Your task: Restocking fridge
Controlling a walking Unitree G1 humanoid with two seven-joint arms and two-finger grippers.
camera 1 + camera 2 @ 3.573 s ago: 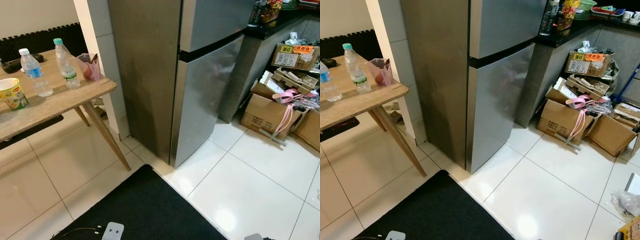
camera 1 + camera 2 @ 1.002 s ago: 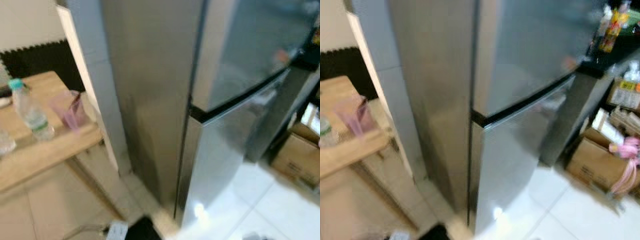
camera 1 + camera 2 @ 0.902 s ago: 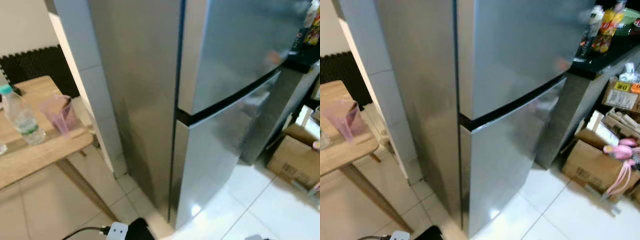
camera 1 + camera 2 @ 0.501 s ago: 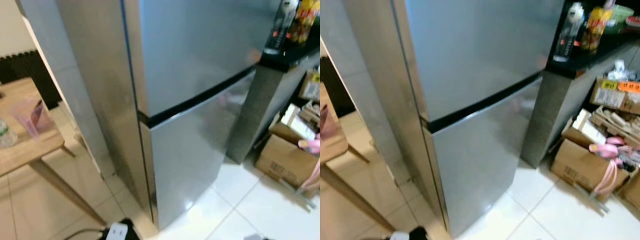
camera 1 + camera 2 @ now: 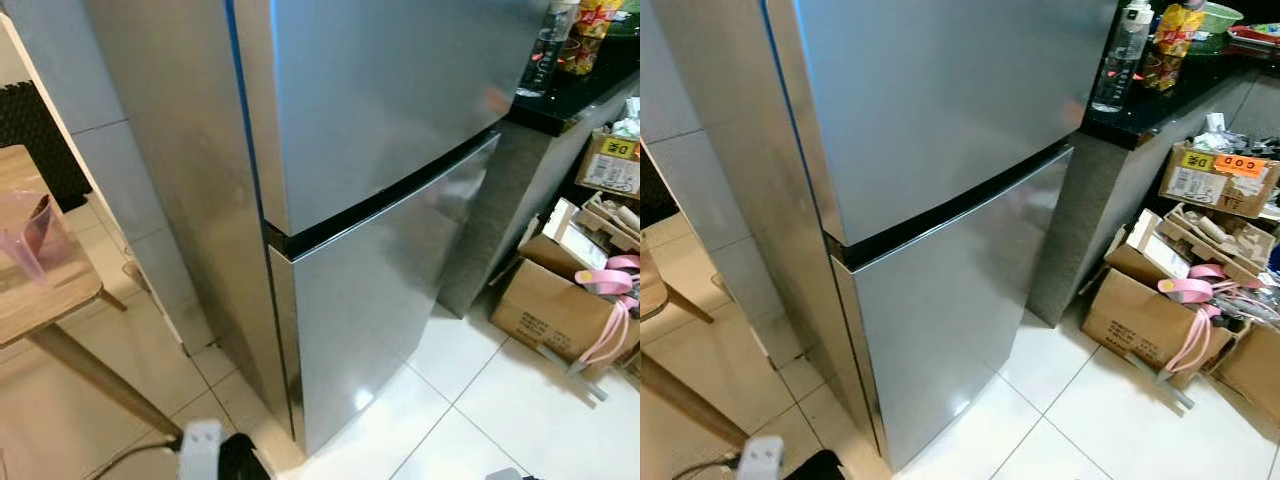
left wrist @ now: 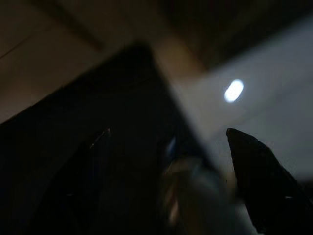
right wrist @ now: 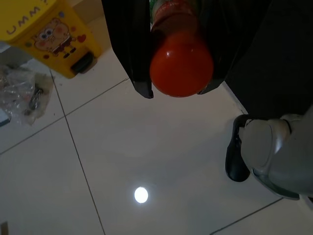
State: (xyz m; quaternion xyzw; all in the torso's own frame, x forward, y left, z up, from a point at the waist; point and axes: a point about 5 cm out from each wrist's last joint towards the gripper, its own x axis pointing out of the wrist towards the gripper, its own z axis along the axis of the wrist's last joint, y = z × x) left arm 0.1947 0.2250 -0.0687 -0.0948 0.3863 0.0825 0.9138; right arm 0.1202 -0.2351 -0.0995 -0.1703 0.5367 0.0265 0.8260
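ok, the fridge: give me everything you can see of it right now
The fridge is a tall two-door unit in brushed silver metal, upper door above lower door, split by a dark horizontal gap. Both doors are shut; no handle can be made out. It stands upright on the pale tiled floor, its left side against a tiled wall, its right side close beside a dark counter. The door fronts are glossy and reflective. Nothing touches the doors.

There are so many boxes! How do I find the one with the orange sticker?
Find the tall silver fridge; right of it a black countertop runs above a pile of brown cardboard boxes. The orange-sticker box sits at the pile's top, against the counter. Only it has a bright orange sticker beside a white label.
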